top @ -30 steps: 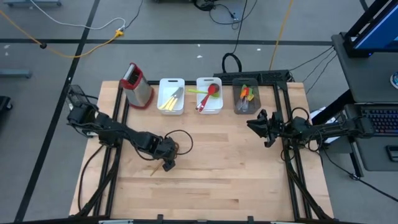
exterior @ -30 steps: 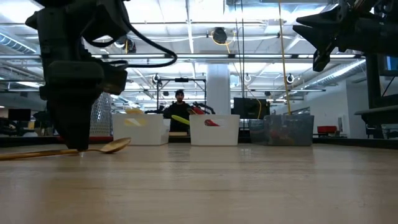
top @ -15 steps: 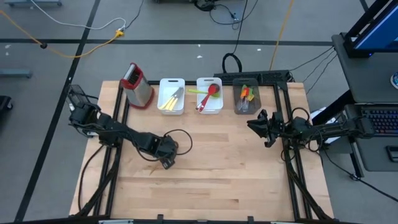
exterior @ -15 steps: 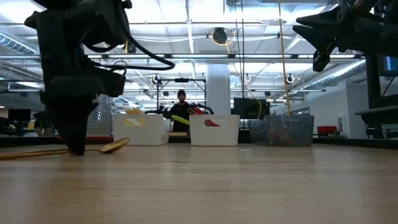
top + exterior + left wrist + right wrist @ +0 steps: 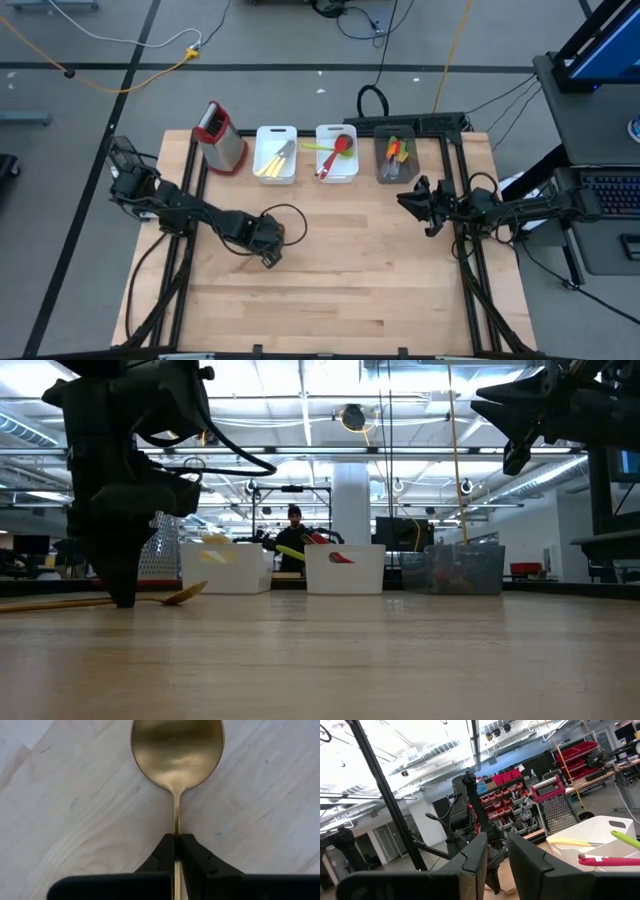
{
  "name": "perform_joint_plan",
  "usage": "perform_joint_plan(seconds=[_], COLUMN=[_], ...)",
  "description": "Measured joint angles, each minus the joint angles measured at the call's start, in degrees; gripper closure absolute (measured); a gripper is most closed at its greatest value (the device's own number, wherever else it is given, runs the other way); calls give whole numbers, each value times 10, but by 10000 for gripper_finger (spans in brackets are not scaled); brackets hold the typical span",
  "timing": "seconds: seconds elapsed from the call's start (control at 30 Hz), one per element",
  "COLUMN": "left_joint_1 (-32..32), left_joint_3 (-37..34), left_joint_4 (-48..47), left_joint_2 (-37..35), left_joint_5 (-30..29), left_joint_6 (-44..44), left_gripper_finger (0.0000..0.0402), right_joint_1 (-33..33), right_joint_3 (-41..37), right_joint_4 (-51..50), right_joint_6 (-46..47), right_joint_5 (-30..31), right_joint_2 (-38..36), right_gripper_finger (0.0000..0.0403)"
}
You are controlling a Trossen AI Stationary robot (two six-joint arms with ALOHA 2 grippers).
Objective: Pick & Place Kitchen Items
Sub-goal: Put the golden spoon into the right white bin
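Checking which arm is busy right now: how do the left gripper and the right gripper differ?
The left gripper is down at the table; the right gripper hangs above it, near the grey bin. The left gripper's fingers are shut on the neck of the gold-coloured spoon, while the right gripper holds nothing. Both are dark two-finger grippers.

This is a robotics lab in a large industrial hall, not a kitchen. The wooden table stands on bare grey concrete with cables trailing over it. Past the table the low view shows open ceiling trusses with strip lights, a white pillar and a person at a far bench. The right wrist view shows racks of red parts bins.
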Motion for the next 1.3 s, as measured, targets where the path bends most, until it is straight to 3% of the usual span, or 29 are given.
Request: perform_joint_plan(seconds=[0.3,0.47,0.7,0.87,0.93,1.2,1.3], left_joint_1=[29,48,87,135,153,226,259], left_joint_3=[-4,-4,-3,-1,15,127,172], left_joint_4=[10,23,158,278,314,315,270], left_joint_2=[-79,-102,-137,-149,-149,-133,-114], left_joint_5=[-9,14,150,203,203,173,166], left_joint_6=[35,53,45,-11,-17,34,68], left_gripper_finger=[399,400,401,401,401,401,401], right_joint_1=[0,0,0,0,0,0,0], right_joint_3=[0,0,0,0,0,0,0], right_joint_4=[0,0,0,-6,-6,-13,-13], right_joint_6=[0,0,0,0,0,0,12], right_joint_5=[2,2,2,2,2,16,26], right_joint_2=[0,0,1,2,3,5,5], right_gripper_finger=[335,335,335,335,335,335,335])
